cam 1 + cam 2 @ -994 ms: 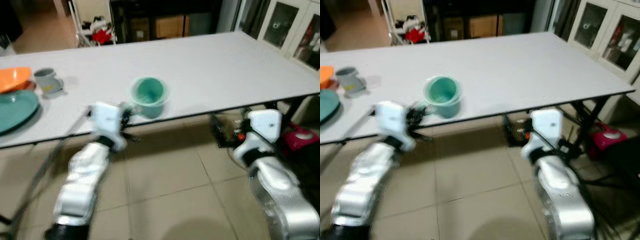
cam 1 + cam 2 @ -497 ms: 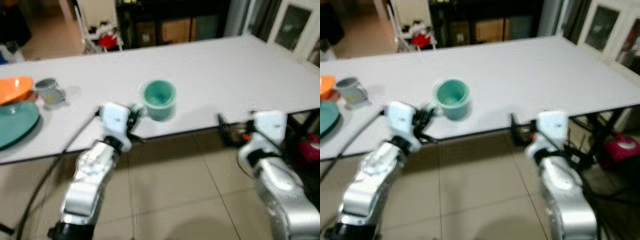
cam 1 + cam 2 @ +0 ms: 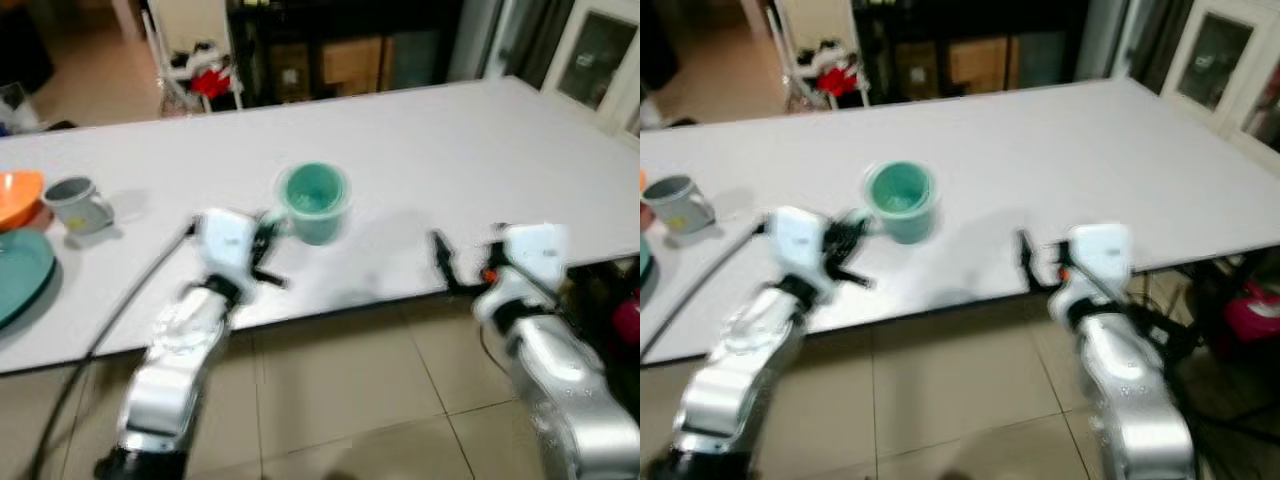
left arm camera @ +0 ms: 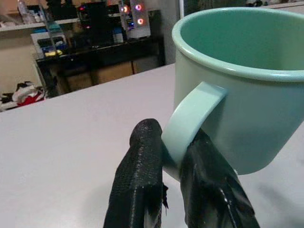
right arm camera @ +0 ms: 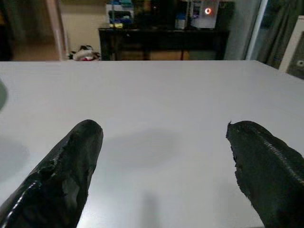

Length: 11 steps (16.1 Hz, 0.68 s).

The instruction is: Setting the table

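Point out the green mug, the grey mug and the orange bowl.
green mug [image 3: 318,212], left eye view, on its outer wall.
grey mug [image 3: 76,204], left eye view, on its side.
orange bowl [image 3: 16,195], left eye view, on its inside.

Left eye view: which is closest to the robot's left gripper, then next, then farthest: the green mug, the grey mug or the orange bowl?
1. Green mug: the left gripper pinches its handle, mid-table.
2. Grey mug: off to the robot's left on the table.
3. Orange bowl: farther left still, at the picture's edge.
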Available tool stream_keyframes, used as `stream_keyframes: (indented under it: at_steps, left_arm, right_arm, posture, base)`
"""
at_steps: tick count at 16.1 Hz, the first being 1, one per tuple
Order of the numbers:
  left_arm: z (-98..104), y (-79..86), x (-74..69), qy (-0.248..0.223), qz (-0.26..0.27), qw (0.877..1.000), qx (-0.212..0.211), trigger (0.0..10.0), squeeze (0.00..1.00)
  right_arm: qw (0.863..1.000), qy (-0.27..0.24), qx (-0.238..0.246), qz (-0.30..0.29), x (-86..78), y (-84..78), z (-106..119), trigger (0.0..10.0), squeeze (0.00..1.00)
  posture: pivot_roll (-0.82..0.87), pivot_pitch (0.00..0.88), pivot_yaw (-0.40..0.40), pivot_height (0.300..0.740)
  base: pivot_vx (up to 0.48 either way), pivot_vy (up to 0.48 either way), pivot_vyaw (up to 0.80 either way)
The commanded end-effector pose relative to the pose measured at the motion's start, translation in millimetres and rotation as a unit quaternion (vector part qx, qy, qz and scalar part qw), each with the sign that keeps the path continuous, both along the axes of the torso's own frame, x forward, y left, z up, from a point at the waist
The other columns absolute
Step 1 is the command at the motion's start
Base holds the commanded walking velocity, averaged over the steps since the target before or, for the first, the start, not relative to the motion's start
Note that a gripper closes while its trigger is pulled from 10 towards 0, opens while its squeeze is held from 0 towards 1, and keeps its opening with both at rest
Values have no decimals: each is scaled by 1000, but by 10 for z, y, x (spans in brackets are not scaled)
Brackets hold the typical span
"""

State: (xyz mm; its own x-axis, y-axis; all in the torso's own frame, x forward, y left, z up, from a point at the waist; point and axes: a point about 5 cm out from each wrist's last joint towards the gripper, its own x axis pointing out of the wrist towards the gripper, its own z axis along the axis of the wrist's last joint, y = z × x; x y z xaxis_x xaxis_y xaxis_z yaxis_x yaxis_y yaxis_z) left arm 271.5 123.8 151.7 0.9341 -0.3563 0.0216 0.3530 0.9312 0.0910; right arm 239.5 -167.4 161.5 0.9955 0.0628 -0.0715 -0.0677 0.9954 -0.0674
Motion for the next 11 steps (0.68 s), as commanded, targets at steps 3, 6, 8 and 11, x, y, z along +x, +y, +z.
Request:
stream_keyframes:
  at_steps: [3,6,8,11]
  left_arm:
    - [-19,126,-14,6,25,1000,3,10000,0]
    - [-86,121,-22,19,28,999,2,10000,0]
    - [-108,126,-28,23,30,999,1,10000,0]
    - [-134,117,-27,27,26,999,1,10000,0]
  right_arm:
    - [1000,10,5,21,-7,77,-19,10000,0]
    - [999,22,-4,25,-16,66,-51,10000,0]
    - [999,27,-6,30,-19,75,-66,10000,0]
    - [999,34,-9,33,-36,84,-96,10000,0]
  posture:
    - [74,0,51,727]
    - [72,0,47,727]
    - [71,0,45,727]
    - [63,0,53,727]
  base:
    - [416,0,0]
    - [415,0,0]
    - [414,0,0]
    - [412,0,0]
